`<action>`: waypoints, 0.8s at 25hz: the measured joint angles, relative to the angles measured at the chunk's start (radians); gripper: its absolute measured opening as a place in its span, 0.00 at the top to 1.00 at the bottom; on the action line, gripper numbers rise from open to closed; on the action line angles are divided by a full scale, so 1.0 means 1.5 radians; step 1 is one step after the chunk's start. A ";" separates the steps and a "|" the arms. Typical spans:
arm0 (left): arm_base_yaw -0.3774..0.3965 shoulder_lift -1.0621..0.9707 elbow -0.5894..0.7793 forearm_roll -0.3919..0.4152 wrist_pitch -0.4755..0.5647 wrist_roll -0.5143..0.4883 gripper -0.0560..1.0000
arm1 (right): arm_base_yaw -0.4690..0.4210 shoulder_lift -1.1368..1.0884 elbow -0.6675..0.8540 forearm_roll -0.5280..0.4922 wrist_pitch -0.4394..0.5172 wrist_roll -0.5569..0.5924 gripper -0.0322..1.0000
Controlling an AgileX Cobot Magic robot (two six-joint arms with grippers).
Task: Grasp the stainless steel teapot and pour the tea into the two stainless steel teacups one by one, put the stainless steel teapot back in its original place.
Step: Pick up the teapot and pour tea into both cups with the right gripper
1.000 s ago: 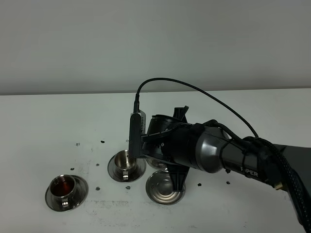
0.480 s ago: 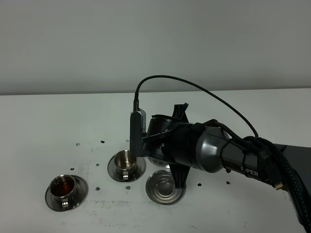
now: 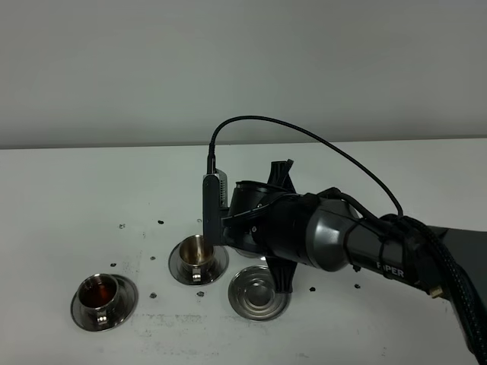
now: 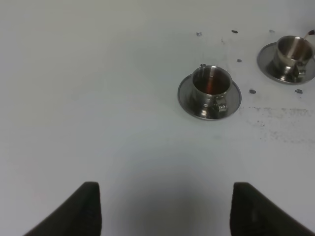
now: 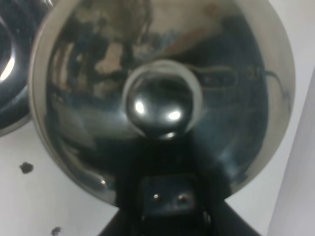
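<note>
The stainless steel teapot [image 5: 98,98] fills the right wrist view, domed lid and round knob [image 5: 160,105] facing the camera. My right gripper [image 5: 165,196] is shut on its handle at the rim. In the high view the right arm [image 3: 327,236] reaches across the middle and hides the pot, just right of the nearer teacup [image 3: 196,249]. That cup stands on its saucer [image 3: 217,265]. The other teacup [image 3: 99,293], holding red tea, stands on a saucer at the front left. In the left wrist view my left gripper [image 4: 170,211] is open above bare table, short of the tea-filled cup [image 4: 210,84].
A bare round steel saucer [image 3: 260,293] lies under the right wrist, next to the middle cup. Small dark specks dot the white table [image 3: 91,190] around the cups. The second cup [image 4: 294,51] shows at the left wrist view's edge. A black cable arcs over the arm.
The right wrist has barely moved with the teapot, and the bare saucer beneath it shows about as much as before. Both cups have stayed put.
</note>
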State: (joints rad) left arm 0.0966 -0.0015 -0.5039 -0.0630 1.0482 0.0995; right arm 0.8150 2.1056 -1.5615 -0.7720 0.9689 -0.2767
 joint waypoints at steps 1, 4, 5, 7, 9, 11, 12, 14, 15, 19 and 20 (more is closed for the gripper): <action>0.000 0.000 0.000 0.000 0.000 0.000 0.37 | 0.002 0.000 0.000 -0.001 0.000 0.000 0.77; 0.000 0.000 0.000 0.000 0.000 0.000 0.37 | 0.004 0.001 0.000 -0.004 0.000 -0.001 0.77; 0.000 0.000 0.000 0.000 0.000 0.000 0.37 | 0.004 0.002 0.000 -0.004 0.001 -0.001 0.77; 0.000 0.000 0.000 0.000 0.000 0.000 0.37 | 0.004 0.007 0.000 -0.005 0.001 -0.001 0.77; 0.000 0.000 0.000 0.000 0.000 -0.001 0.37 | 0.005 0.011 0.000 -0.006 0.001 -0.001 0.77; 0.000 0.000 0.000 0.000 0.000 -0.001 0.37 | 0.006 0.011 0.000 -0.011 0.001 -0.001 0.77; 0.000 0.000 0.000 0.000 0.000 -0.001 0.37 | 0.008 0.011 0.000 -0.014 0.001 -0.001 0.77; 0.000 0.000 0.000 0.000 0.000 -0.001 0.37 | 0.010 0.011 0.000 -0.016 0.001 -0.001 0.77; 0.000 0.000 0.000 0.000 0.001 -0.001 0.37 | 0.010 0.011 0.000 -0.016 0.001 -0.001 0.77; 0.000 0.000 0.000 0.000 0.001 -0.001 0.37 | 0.011 0.011 0.000 -0.020 0.002 -0.001 0.77; 0.000 0.000 0.000 0.000 0.001 -0.001 0.37 | 0.011 0.011 0.000 -0.021 0.003 -0.001 0.77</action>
State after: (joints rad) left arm 0.0966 -0.0015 -0.5039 -0.0630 1.0491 0.0985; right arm 0.8307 2.1223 -1.5615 -0.8030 0.9732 -0.2788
